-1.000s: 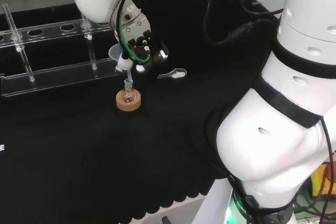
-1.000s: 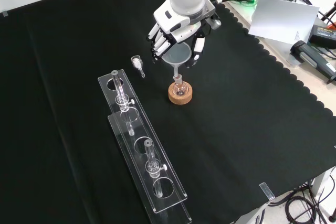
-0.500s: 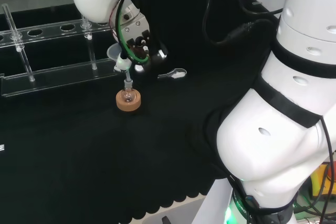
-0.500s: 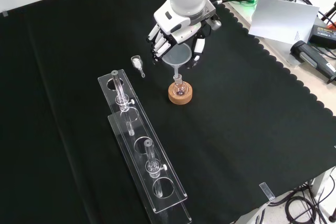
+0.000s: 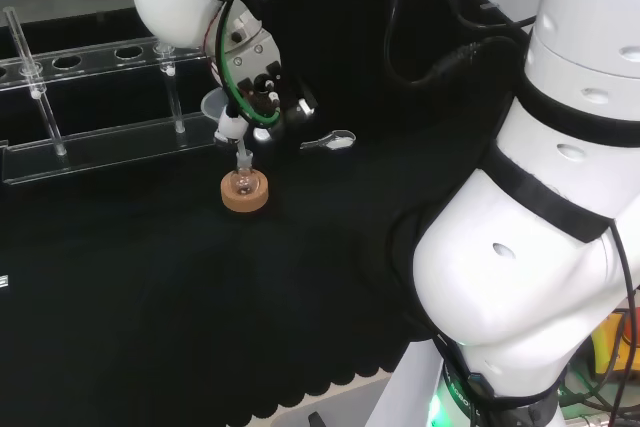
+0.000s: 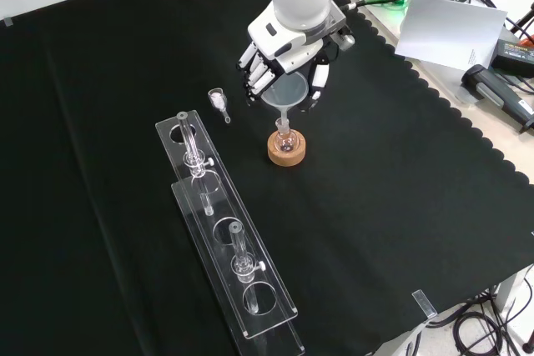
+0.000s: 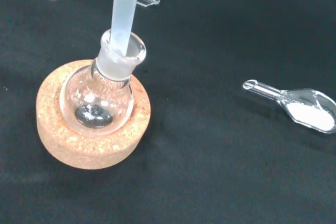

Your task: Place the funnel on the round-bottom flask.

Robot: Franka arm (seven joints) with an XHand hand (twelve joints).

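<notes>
White arm links with black bands; black-and-white hand, green cable.

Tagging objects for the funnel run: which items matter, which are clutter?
In the job:
- robot hand
- funnel, stem tip in the flask mouth
- round-bottom flask
- cork ring

Lying about:
- scoop holding white powder
- clear tube racks

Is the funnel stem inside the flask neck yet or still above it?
Inside. In the wrist view the funnel stem's tip sits within the flask mouth; the hand holds the funnel.
</notes>
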